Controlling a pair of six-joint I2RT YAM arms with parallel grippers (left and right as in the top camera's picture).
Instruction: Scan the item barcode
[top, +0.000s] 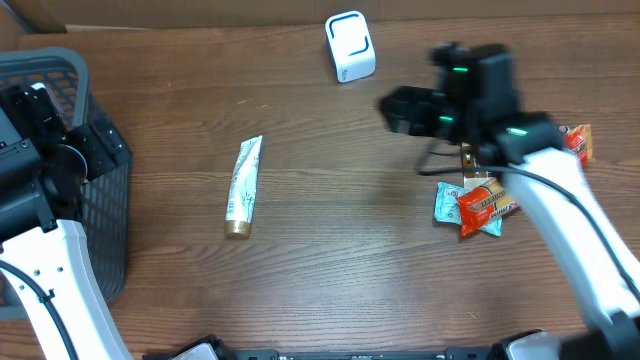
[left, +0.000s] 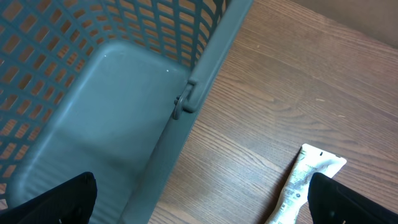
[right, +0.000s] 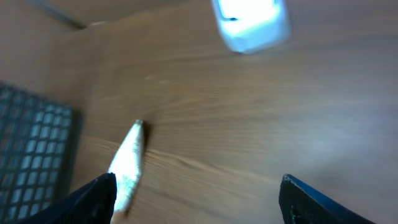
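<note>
Brown wood-grain table (top: 330, 260) fills the overhead view, with a strip of cardboard along its far edge. From the table's centre, a grey mesh basket (top: 60, 75) stands at 9 o'clock on the edge. A white tube (top: 243, 186) with a gold cap lies flat at about 8 o'clock, between basket and centre, cap toward the near edge, touching nothing. A white scanner (top: 349, 46) sits at 12 o'clock, well apart from the tube. At 3 o'clock lie snack packets (top: 478, 207), an orange one on top of a pale blue one, with another orange packet (top: 576, 141) partly hidden behind the right arm.

The right gripper (right: 199, 205) hangs above the table between scanner and packets. Its fingers (right: 93, 199) are spread wide with nothing between them, and its blurred wrist view takes in the scanner and tube.

The left gripper (left: 199, 208) hovers over the basket's rim, fingers (left: 56, 202) wide apart and empty; the tube's crimped end shows at 4 o'clock in its view.
</note>
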